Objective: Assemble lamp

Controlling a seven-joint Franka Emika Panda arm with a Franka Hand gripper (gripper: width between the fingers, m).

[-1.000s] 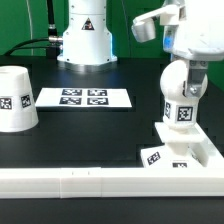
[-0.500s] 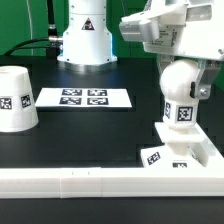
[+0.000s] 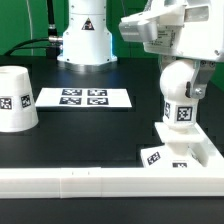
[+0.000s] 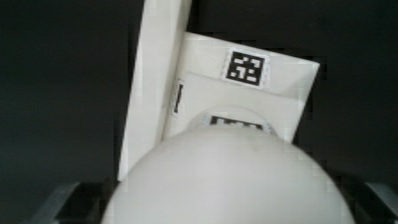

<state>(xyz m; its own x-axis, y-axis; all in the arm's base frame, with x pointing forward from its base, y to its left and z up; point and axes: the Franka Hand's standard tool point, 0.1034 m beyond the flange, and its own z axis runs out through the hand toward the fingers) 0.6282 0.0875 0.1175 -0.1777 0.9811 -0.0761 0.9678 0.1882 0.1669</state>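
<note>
Along the front edge of the table (image 3: 100, 135) you see the long white rail (image 3: 90, 180), the marker board (image 3: 83, 97) behind it, and the shade (image 3: 17, 98) well apart at the exterior view's left. Rightward, the bulb (image 3: 180, 102) stands upright on the base (image 3: 192, 152) just beside the rail, directly under the pincer (image 3: 190, 75); it clenches the bulb's head.

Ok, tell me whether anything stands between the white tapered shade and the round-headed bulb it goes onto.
The gripper sits over the white round-headed bulb, blocking the way down onto it. Between the white tapered shade and that bulb, only the thin flat marker board lies; nothing upright.
</note>
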